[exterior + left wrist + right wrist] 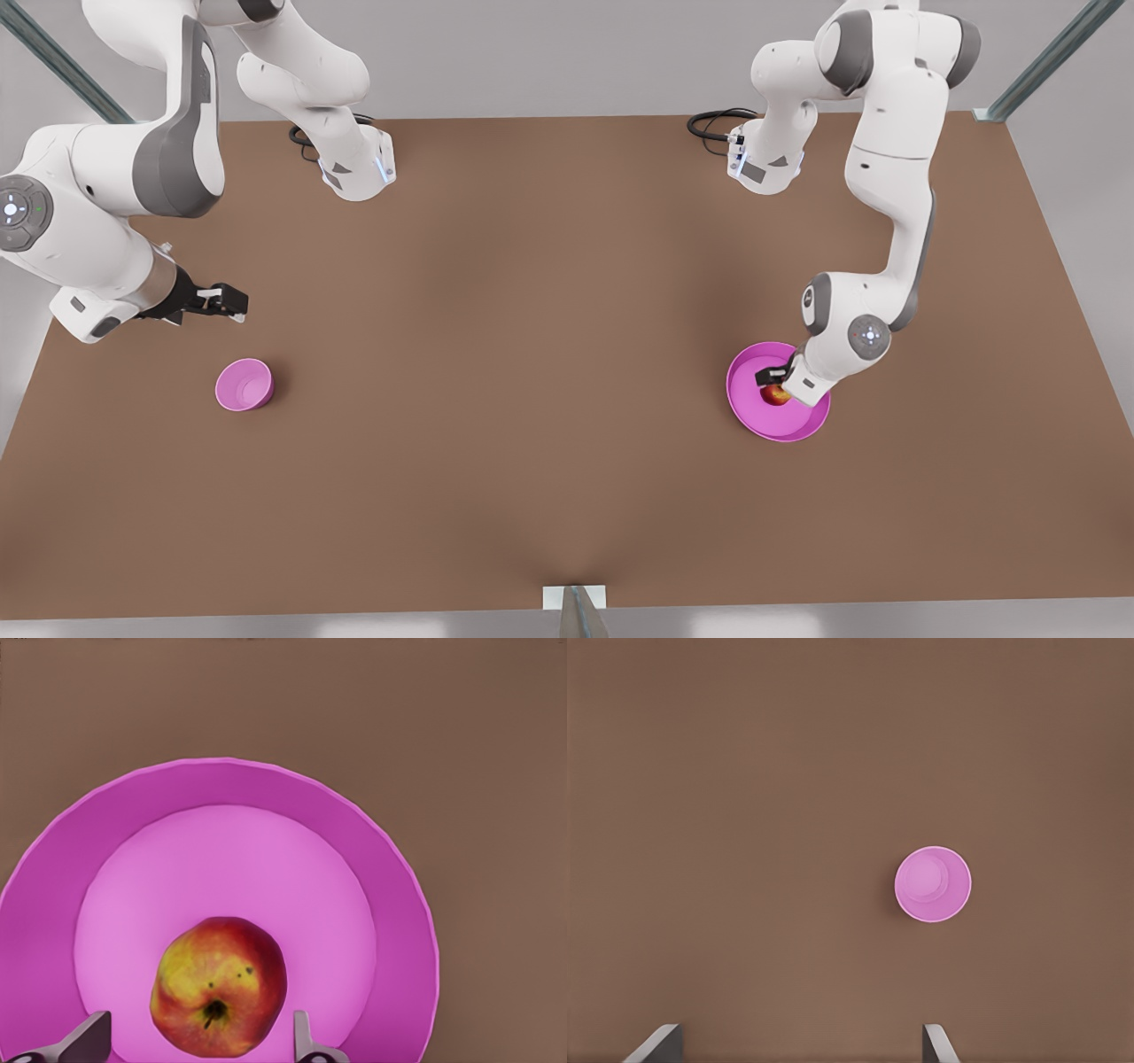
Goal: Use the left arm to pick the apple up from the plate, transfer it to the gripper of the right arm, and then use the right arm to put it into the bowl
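Brown desk [549, 354], nothing fancy, grey wall behind. One apple [219, 987] sits in the one plate [266, 788], right of the desk's middle in the front view. The left gripper [197, 1045] is down over it, fingers apart on either side of the apple, not clamped. One bowl [244, 385] sits well apart toward the opposite side, with the right gripper [223, 303] waiting above the desk near it, fingers spread.

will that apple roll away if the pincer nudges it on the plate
Probably a little: the apple is round and lies loose on the plate's smooth floor. The raised rim should likely stop it. The open left pincer straddles it, so closing evenly should trap it.
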`<action>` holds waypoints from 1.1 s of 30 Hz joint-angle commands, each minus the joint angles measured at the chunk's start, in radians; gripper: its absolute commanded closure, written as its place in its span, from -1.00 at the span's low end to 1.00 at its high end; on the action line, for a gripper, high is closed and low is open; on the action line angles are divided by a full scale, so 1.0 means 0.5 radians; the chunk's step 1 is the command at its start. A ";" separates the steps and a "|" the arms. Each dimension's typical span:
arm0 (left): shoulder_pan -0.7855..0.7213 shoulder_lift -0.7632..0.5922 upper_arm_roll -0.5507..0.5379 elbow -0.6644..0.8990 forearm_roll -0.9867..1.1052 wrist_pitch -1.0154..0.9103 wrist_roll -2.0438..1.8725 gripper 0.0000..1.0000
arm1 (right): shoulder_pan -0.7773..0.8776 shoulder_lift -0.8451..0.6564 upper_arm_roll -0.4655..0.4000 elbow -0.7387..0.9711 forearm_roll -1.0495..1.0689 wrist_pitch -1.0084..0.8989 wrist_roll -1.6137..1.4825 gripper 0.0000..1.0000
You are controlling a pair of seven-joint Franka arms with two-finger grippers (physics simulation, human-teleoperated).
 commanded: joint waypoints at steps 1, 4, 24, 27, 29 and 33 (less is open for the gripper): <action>0.000 0.016 0.000 -0.002 0.003 0.191 -0.238 -1.00 | 0.001 -0.002 0.000 0.001 0.001 0.001 -0.030 -1.00; -0.003 0.071 0.000 -0.002 0.003 0.218 -0.238 -1.00 | -0.003 -0.002 0.000 0.001 0.004 0.001 -0.030 -1.00; -0.006 0.068 -0.138 0.727 -0.052 -0.717 0.237 -0.36 | -0.021 0.013 0.000 0.004 0.004 0.001 -0.049 -1.00; -0.015 0.083 -0.445 1.093 -0.297 -0.886 0.342 -0.36 | -0.021 0.013 0.000 0.004 0.004 0.004 -0.049 -1.00; -0.021 0.141 -0.531 1.176 -0.951 -0.877 1.259 -0.36 | -0.021 0.013 0.000 0.004 0.004 0.004 -0.049 -1.00; -0.209 0.457 -0.693 1.436 -1.841 -0.580 2.568 -0.36 | -0.021 0.013 0.000 0.004 0.004 0.008 -0.049 -1.00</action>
